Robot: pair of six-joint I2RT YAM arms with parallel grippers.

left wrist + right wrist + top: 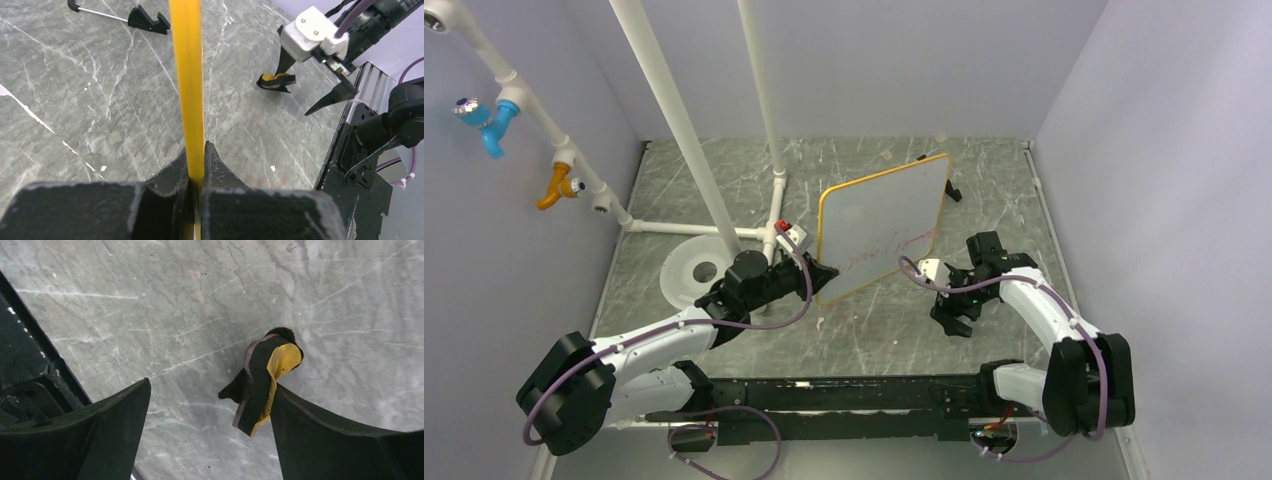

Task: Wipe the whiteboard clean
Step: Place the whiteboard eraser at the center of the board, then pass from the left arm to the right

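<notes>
Red scrawl (879,250) shows faintly low on the whiteboard (884,215) — erasing unfinished, I'd say. Left gripper (822,276) clamps its lower-left frame, board tilted up mid-table. Right gripper (210,390) beside the board's right, jaws apart — eraser (262,385) leaning on one finger.

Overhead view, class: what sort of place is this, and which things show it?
Probably a robot test booth: plain grey walls close in a marble-patterned table, two robot arms sit at its near edge, and a white pipe frame carries coloured taps.
</notes>
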